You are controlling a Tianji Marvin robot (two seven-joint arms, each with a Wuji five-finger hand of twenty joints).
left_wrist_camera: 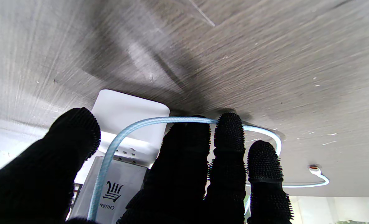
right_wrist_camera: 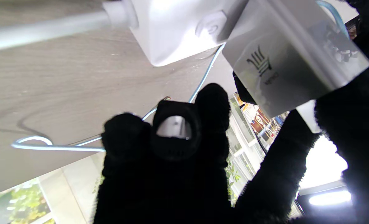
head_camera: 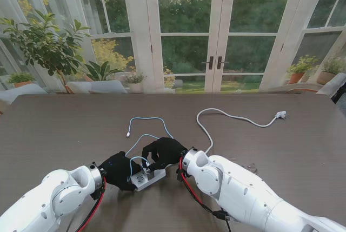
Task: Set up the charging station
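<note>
Near the table's (head_camera: 65, 129) front edge, the power strip (head_camera: 147, 177) is bracketed by both hands, left hand (head_camera: 118, 170) half open around its near-left end, right hand (head_camera: 164, 153) curled over the charger block (right_wrist_camera: 291, 59) (grip uncertain), long axis running left-near to right-far.

One high view and two close wrist views, all meeting at the white power strip (head_camera: 147, 178).

The stand camera looks down from above the shoulders across the table (head_camera: 59, 129) toward glass doors (head_camera: 214, 32). Each wrist camera looks along its black fingers (left_wrist_camera: 184, 161), upside down, very near the power strip, which both share along with the light-blue cable (left_wrist_camera: 134, 130).
</note>
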